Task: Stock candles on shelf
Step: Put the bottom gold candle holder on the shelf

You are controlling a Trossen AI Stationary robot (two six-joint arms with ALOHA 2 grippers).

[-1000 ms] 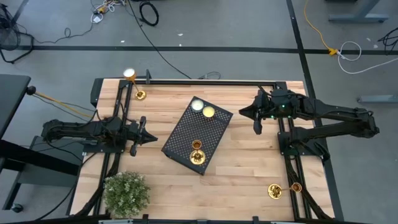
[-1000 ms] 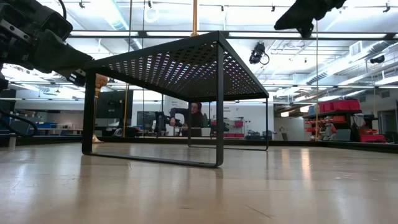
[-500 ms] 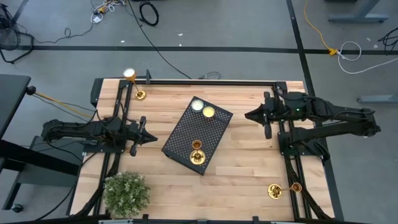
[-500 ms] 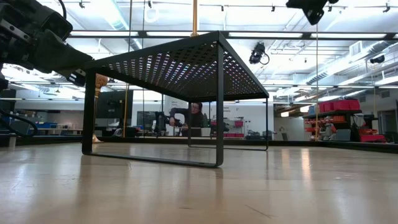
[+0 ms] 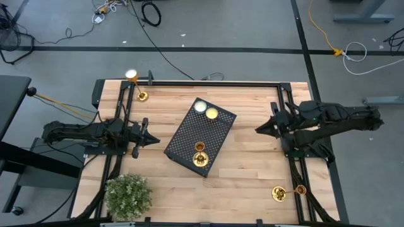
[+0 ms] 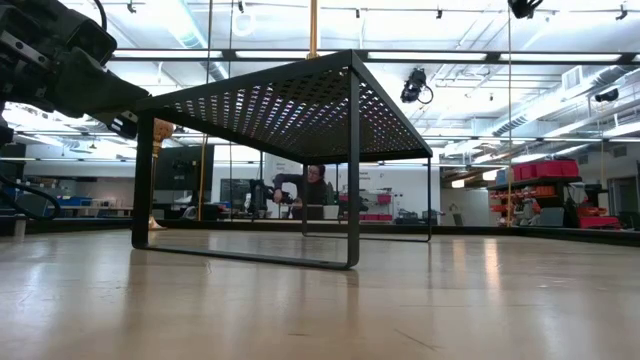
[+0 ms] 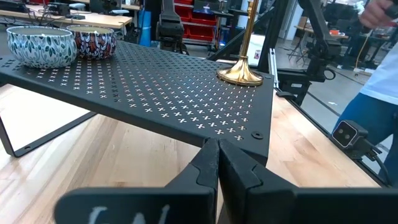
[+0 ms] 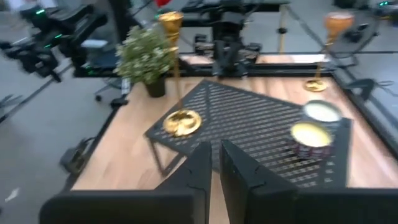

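The black perforated shelf [image 5: 201, 137] stands on its legs mid-table. One gold candle [image 5: 199, 154] stands upright on the shelf's near end by its round base [image 7: 240, 73]. A second candle [image 5: 136, 86] stands at the far left corner of the table. A third candle [image 5: 278, 193] has its base on the table near the near right corner. My left gripper [image 5: 154, 140] is shut, level, just left of the shelf and clear of it. My right gripper [image 5: 259, 130] is shut and empty, raised to the right of the shelf.
Two small patterned tins [image 5: 200, 106] [image 5: 212, 113] sit on the shelf's far end. A bushy green plant [image 5: 129, 196] stands at the near left corner. Dark frame rails [image 5: 120, 126] run along the table's left, right and far sides. A person [image 6: 312, 188] shows in the room behind.
My right gripper has swung away from the shelf toward the table's right edge and a little toward the near edge, rising almost out of the low view's top. It stays shut and empty. The candles and the shelf have not moved.
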